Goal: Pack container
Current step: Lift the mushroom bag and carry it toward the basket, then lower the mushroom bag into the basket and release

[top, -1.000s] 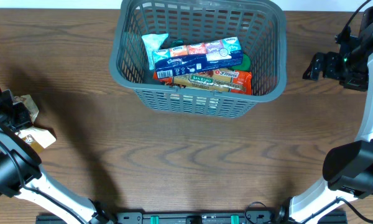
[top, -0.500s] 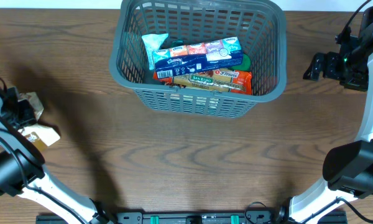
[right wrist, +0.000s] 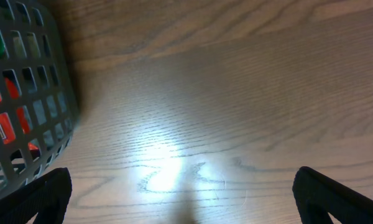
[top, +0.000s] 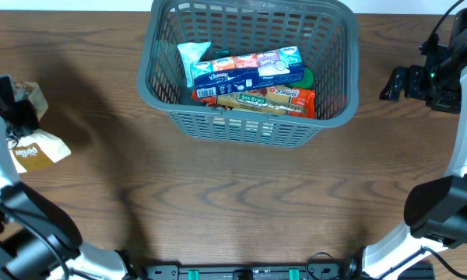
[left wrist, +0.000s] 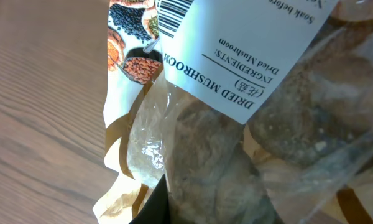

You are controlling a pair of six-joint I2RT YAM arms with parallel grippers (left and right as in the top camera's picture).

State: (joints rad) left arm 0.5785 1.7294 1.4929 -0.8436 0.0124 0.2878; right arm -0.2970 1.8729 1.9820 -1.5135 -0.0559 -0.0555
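Observation:
The container, a large dark grey slotted basket (top: pixel 249 128), stands at the far middle of the table and shows at the left edge of the right wrist view (right wrist: pixel 25 124). My left gripper (top: pixel 17 117), at the far left, is shut on a clear and tan bag of dried mushrooms (top: pixel 37 148) and holds it off the table. The bag fills the left wrist view (left wrist: pixel 248 124), with two dark fingers showing against it at the bottom. My right gripper (top: pixel 395 82) is open and empty to the right of the basket, over bare wood (right wrist: pixel 180 199).
Inside the basket lie a blue tissue packet (top: pixel 249 70), orange snack packets (top: pixel 288 97) and a white and teal packet (top: pixel 193 56). Both arm bases stand at the near table edge.
My left gripper has moved toward the far side with the mushroom bag, which has lifted with it. The right arm and the basket have not moved.

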